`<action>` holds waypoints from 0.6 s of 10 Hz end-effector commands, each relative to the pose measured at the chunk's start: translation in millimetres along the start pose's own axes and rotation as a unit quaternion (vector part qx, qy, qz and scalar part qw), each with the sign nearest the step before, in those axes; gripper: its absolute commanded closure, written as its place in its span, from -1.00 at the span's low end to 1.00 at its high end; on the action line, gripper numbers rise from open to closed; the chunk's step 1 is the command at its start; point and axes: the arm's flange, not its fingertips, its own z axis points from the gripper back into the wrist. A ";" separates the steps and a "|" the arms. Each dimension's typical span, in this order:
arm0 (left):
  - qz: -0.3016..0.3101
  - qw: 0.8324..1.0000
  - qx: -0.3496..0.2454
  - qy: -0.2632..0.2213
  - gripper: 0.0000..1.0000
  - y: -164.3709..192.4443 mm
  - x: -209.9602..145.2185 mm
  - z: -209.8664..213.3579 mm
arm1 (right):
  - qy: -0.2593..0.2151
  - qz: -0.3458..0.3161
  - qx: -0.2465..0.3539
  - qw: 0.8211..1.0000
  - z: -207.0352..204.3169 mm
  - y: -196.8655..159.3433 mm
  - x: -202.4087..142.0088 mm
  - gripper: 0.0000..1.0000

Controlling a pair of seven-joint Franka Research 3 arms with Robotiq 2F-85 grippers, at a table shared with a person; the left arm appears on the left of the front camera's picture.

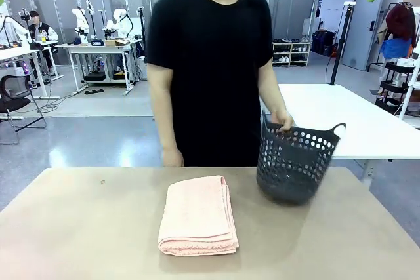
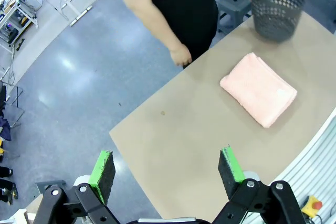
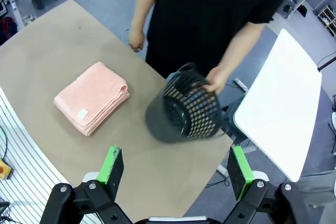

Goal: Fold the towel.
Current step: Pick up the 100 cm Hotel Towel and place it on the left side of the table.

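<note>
Both tools hung high over the desk (image 1: 79,227), likely pulled back out of the person's way: the left tool (image 2: 167,170) and the right tool (image 3: 176,170) each had their pads spread wide and held nothing. One towel (image 1: 198,215) lay folded in a neat stack near the desk's middle. Just beyond it stood one basket (image 1: 293,165), tilted, a hand (image 1: 283,121) gripping its rim, probably setting it down or lifting it away.

The dark basket (image 3: 184,111) is blurred in the right wrist view. The small label (image 3: 82,113) on the towel (image 3: 92,98) is too small to be read.
</note>
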 end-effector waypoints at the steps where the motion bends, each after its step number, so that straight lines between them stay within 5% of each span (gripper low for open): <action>1: 0.002 1.000 0.004 0.000 -1.00 0.2 -1.0 1.9 | 0.000 -0.006 -0.002 1.000 0.5 -0.2 -0.9 -1.00; 6: 0.000 1.000 0.000 0.000 -1.00 0.0 0.0 0.0 | 0.000 -0.006 -0.002 1.000 0.5 -0.2 -0.9 -1.00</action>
